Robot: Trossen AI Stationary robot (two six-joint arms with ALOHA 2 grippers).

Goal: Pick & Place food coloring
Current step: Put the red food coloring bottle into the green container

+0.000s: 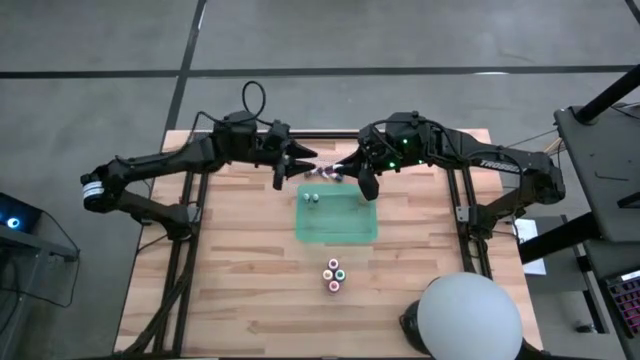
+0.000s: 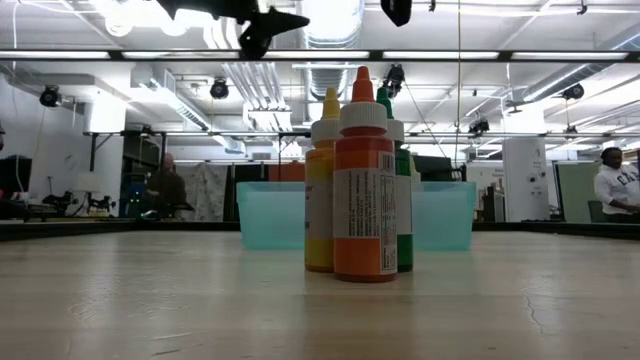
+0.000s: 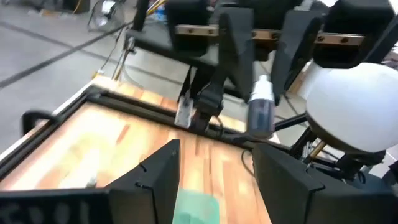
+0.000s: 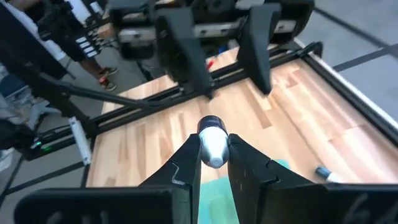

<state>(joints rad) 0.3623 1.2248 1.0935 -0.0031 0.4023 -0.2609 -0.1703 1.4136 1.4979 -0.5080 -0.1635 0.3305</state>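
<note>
My right gripper is shut on one small food coloring bottle, white-capped with a dark body, high above the table's far middle. My left gripper faces it from the table's left, open, with nothing between its fingers. In the high view the two grippers nearly meet, left gripper and right gripper, just beyond the green tray. Small bottles lie in the tray's far left corner. A cluster of food coloring bottles stands upright on the wood near the tray; its orange one is in front in the low view. My right gripper pinches the small bottle between its two fingers, with the bottle's white end showing in the gap. The fingers reach out toward the table's left, slanting a little downward. The bottle is lifted clear, held roughly sideways, body toward my left gripper.
A white dome sits at the table's near right corner. Black frame rails run along both sides of the wooden top. People stand in the room beyond the table.
</note>
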